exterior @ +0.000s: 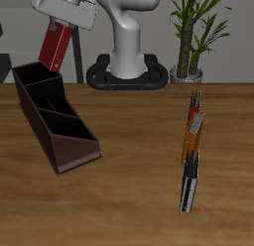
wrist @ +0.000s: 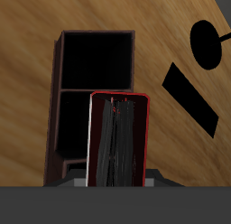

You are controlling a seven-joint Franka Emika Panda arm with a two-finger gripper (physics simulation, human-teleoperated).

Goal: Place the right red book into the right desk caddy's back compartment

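Gripper [exterior: 62, 22] clamps the right red book [exterior: 56, 45], hanging tilted beneath it; right desk caddy's [exterior: 55, 116] back compartment [exterior: 38, 79] lies just below.

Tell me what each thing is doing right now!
claw: shut on the right red book, up in the air.
right red book: held on end, hanging above the caddy, not inside yet.
right desk caddy: sitting on the table, open on top.
back compartment: nothing in it.
row of thin books: standing upright on the table, untouched.
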